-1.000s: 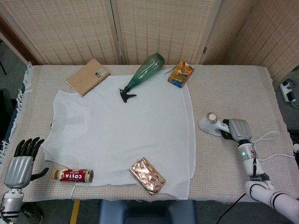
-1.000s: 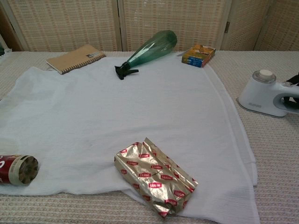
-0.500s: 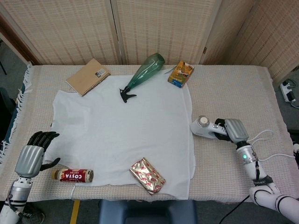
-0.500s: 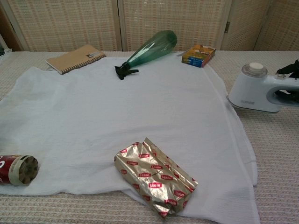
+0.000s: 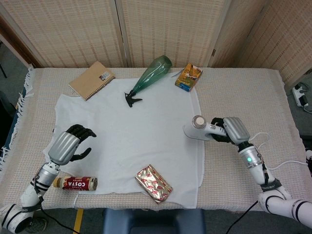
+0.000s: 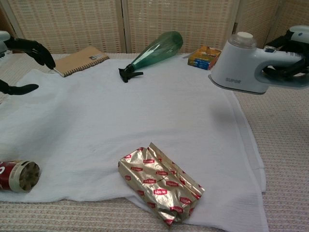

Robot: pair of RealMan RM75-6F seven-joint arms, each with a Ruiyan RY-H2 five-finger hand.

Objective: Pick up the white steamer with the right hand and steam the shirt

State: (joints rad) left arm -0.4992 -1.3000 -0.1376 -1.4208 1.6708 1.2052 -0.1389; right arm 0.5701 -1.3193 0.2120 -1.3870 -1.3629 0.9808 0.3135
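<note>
**Steamer is off the table and crossing onto the shirt**

Your left hand has come up from the front-left corner of the table and now hovers over the left edge of the shirt, fingers apart and holding nothing. Just in front of it, the Costa coffee can lies on its side at the shirt's front-left edge, untouched. Watch that can if you plan to pin the fabric down there.

Along the back edge, the notebook, the green spray bottle and the orange box sit where they were a second ago. The foil Lipton packet still lies on the shirt near its front edge, in the way of any pass across that part.

On the right, your right hand grips the white steamer by its handle. A second ago the steamer stood on the bare table to the right of the shirt; now it is lifted, and its head has crossed the shirt's right edge. In the chest view it hangs clear above the fabric, casting a shadow below. So the pickup looks done, and the steaming pass is about to begin from the right side.
</note>
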